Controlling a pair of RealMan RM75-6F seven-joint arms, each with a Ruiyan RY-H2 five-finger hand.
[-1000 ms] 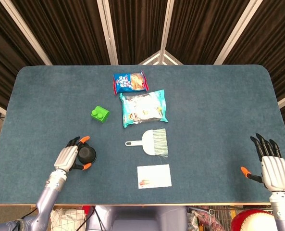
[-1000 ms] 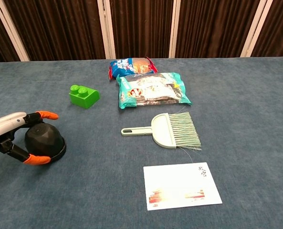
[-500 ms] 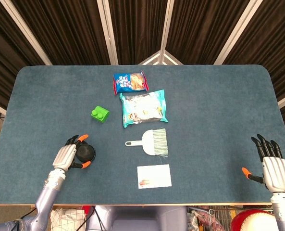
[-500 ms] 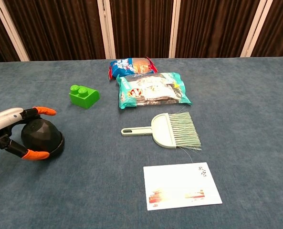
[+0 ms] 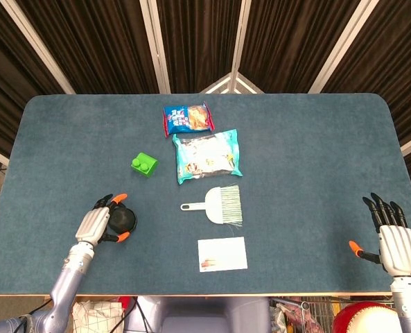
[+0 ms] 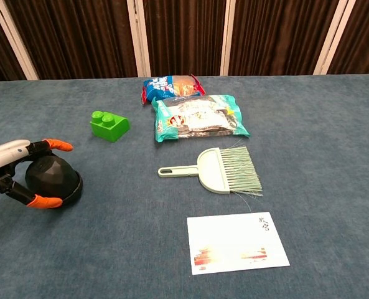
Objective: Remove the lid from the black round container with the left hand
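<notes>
Near the table's point(image 5: 66, 125) front-left corner, the left hand point(image 5: 94, 225) curls around the black round container point(image 6: 55, 178), its orange-tipped fingers point(image 6: 58, 145) cupping the domed lid from the back and front (lid on the base). Compared with a second earlier, hand and container sit slightly further toward the left edge. By the front-right corner the right hand point(image 5: 397, 248) lies open, fingers spread, holding nothing
</notes>
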